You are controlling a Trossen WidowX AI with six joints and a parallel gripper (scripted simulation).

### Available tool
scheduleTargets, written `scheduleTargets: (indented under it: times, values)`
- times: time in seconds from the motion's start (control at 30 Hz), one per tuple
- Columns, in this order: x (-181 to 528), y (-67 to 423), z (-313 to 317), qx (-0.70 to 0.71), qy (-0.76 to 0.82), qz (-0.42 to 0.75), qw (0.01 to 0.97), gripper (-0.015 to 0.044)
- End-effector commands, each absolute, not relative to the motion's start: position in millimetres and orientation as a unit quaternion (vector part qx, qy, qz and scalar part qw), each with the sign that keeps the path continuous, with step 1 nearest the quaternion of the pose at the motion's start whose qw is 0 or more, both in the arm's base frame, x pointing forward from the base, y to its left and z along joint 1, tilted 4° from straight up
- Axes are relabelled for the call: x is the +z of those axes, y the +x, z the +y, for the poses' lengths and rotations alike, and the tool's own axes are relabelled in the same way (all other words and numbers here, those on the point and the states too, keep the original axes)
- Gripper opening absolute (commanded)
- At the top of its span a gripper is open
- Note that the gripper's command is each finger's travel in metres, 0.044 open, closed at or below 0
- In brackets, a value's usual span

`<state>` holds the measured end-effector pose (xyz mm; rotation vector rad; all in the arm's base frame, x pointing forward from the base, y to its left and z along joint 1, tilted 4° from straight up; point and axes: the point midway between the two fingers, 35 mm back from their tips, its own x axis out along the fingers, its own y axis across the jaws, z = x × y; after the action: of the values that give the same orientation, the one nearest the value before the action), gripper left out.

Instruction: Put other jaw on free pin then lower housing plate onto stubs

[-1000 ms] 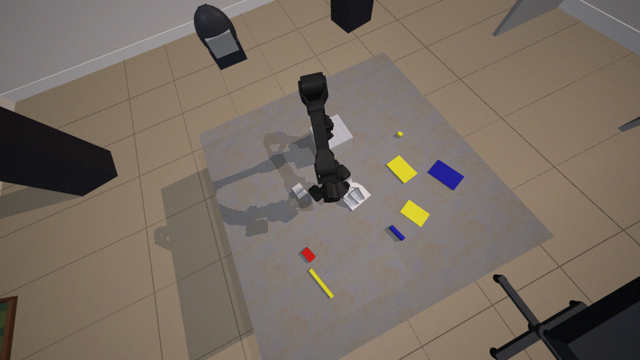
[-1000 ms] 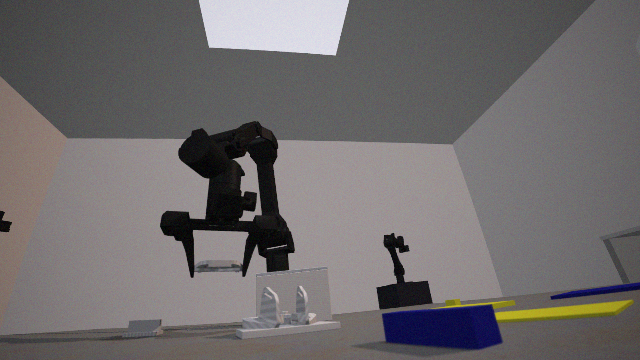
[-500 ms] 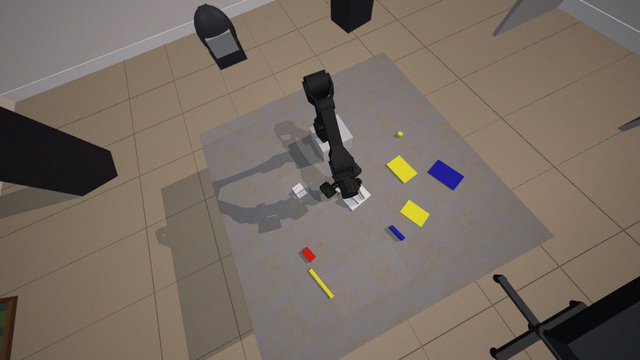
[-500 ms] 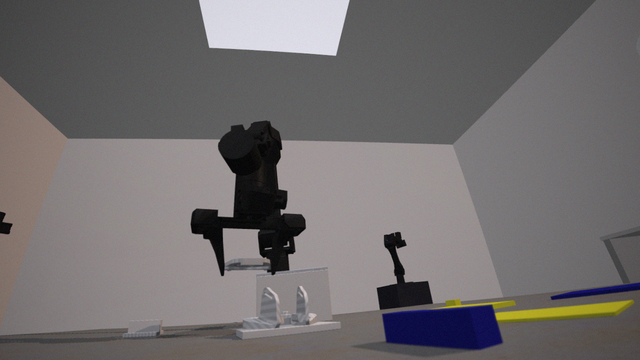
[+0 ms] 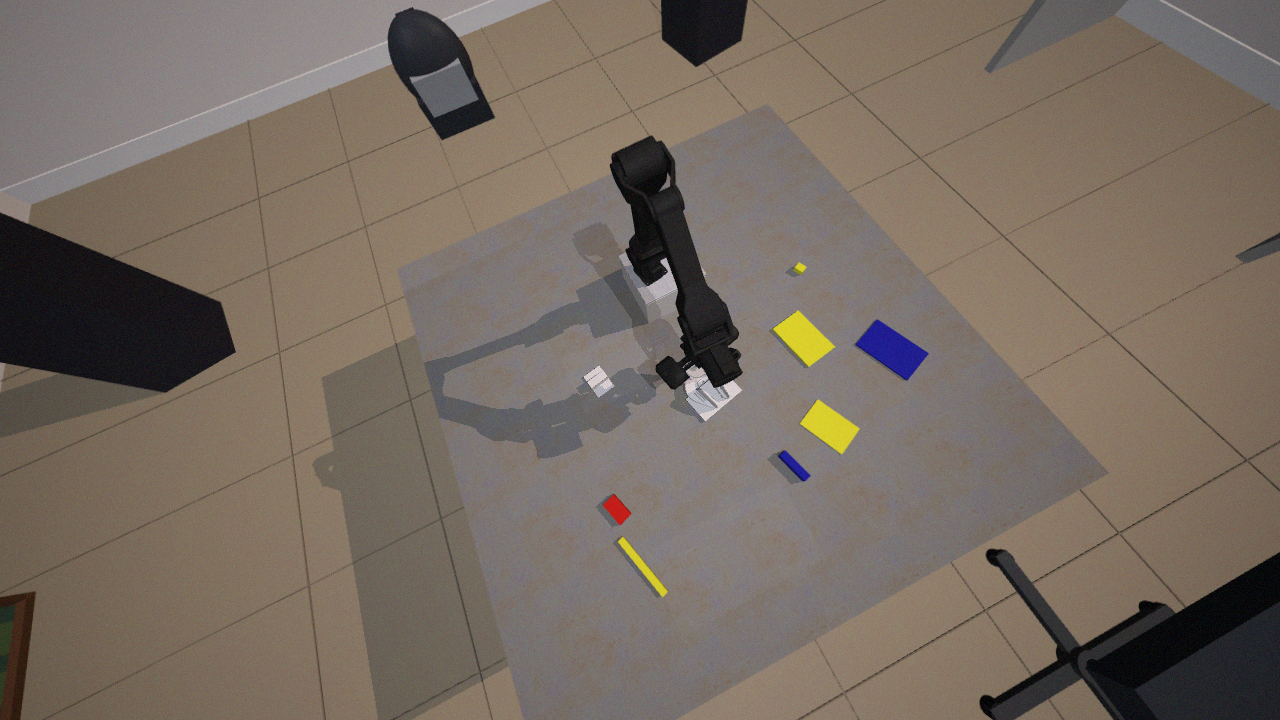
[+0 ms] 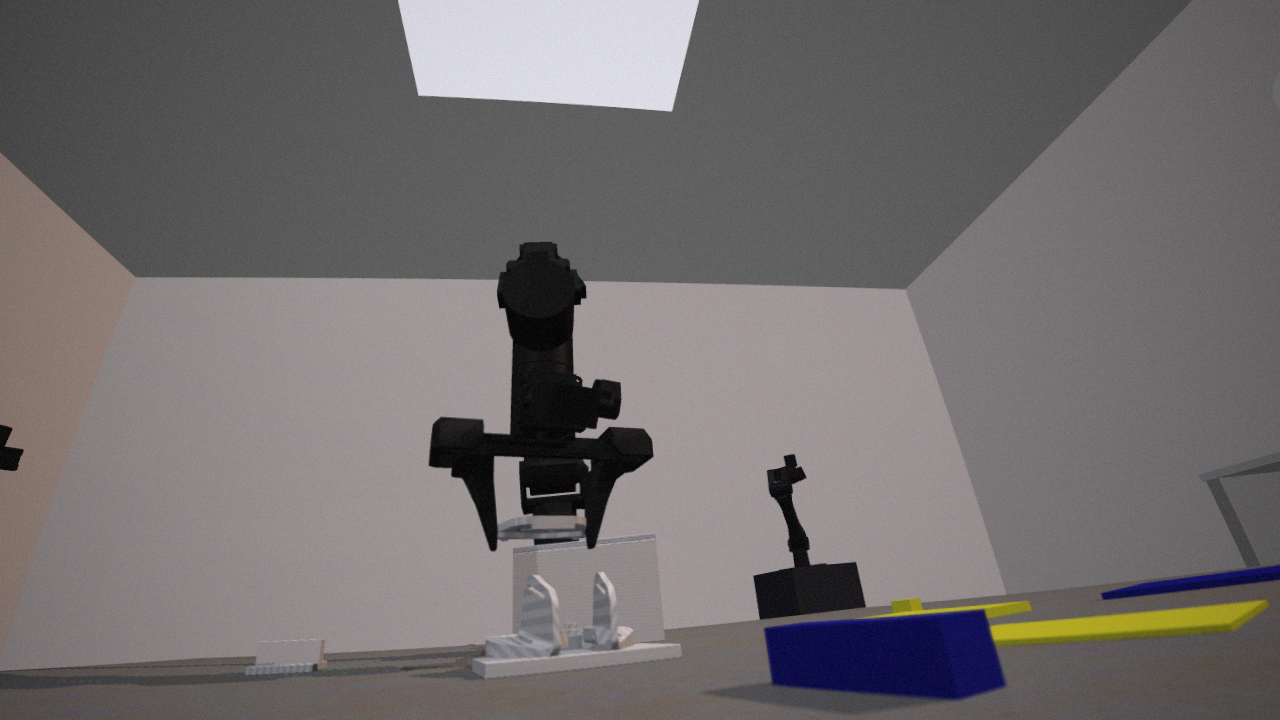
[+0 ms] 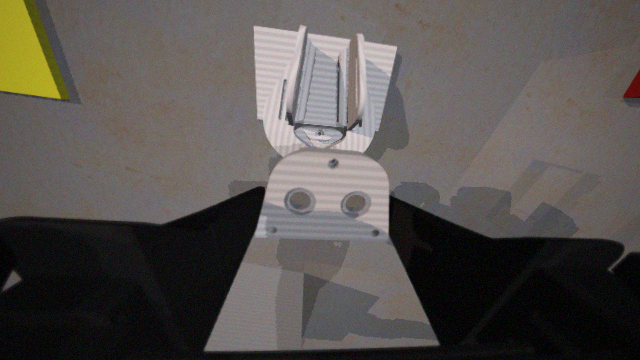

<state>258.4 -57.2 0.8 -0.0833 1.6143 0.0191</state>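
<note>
My gripper [image 6: 542, 543] [image 7: 324, 196] is shut on the white housing plate [image 6: 542, 522] [image 7: 327, 175], held flat by its side edges. The plate has two large round holes and three small ones. It hangs above the white base [image 5: 705, 414] [image 6: 581, 663] [image 7: 270, 55] and, in the wrist view, covers that base's near end. Two upright white jaws, one jaw [image 6: 539, 617] [image 7: 298, 75] and the other jaw [image 6: 605, 613] [image 7: 357, 80], stand side by side on the base with a gap between them. The pins, stubs and gear teeth are hidden by the plate in the wrist view.
A small ridged white stand [image 5: 597, 381] [image 6: 290, 654] lies to one side of the base. A white box [image 5: 657, 302] [image 6: 626, 582] is under the arm. Yellow slabs [image 5: 803, 338] [image 5: 829, 426], a blue bar [image 5: 793, 465] [image 6: 877, 653] and a red block [image 5: 616, 509] lie around.
</note>
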Motion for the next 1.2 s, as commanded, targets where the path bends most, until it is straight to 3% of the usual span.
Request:
scheduleTargets:
  times: [0.0,1.17]
  values:
    - [0.7,258.9,-54.6,0.008,-0.036,0.721,0.692,0.0351]
    - [0.7,259.5,-54.2,0.004,-0.032,0.721,0.692,0.0351]
